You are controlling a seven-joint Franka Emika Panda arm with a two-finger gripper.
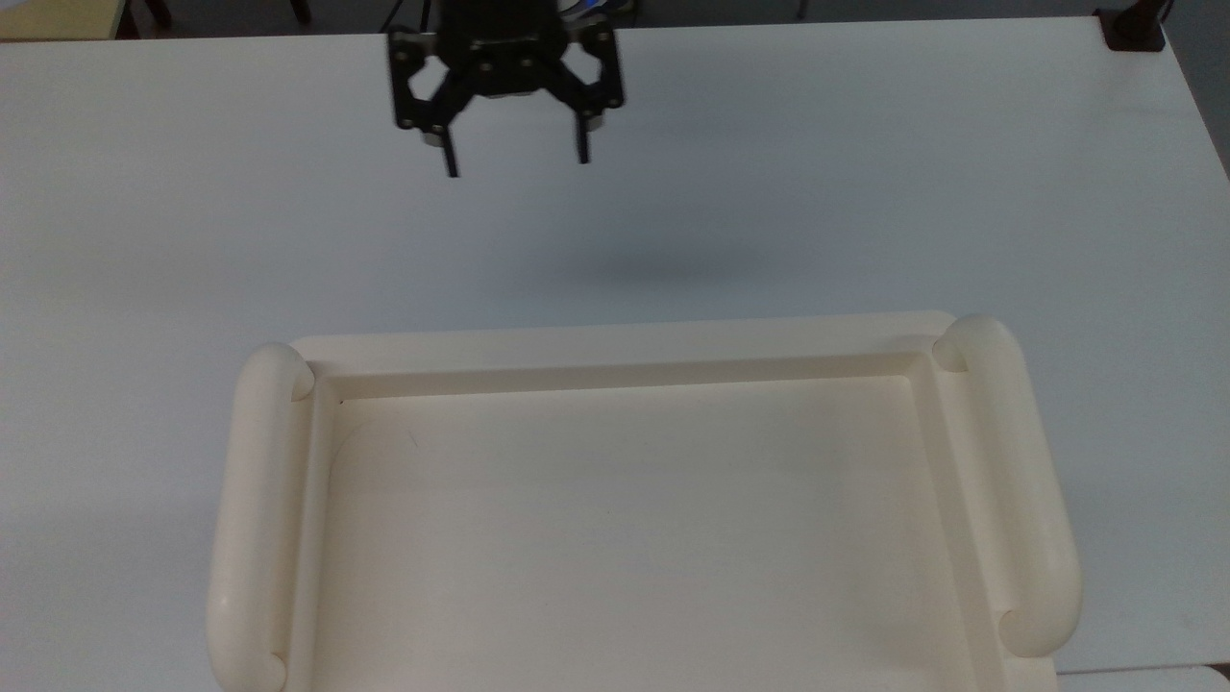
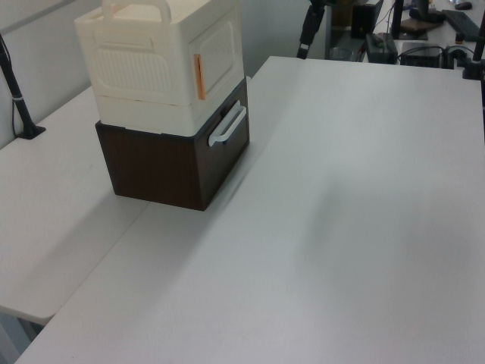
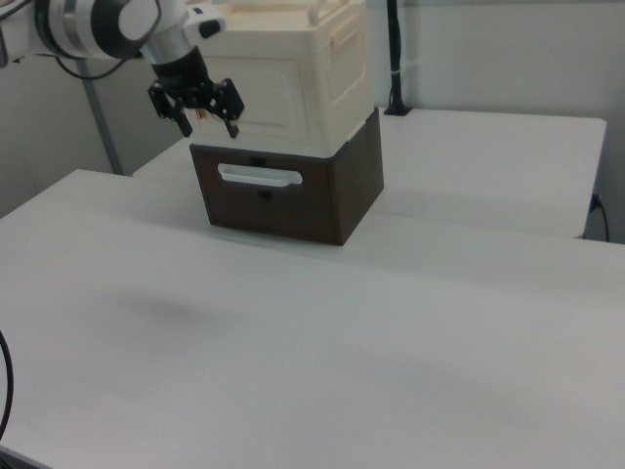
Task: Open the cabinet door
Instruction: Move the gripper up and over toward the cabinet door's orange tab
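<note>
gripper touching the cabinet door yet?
Apart. In the top view the gripper hangs open over bare table, with a wide strip of tabletop between it and the cabinet's front edge, where the cabinet door sits.

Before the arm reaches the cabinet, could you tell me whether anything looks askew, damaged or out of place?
Nothing stands out. The cream cabinet sits squarely on the dark drawer unit, its door shut, and the open gripper hangs in front of it.

No legible text or labels
</note>
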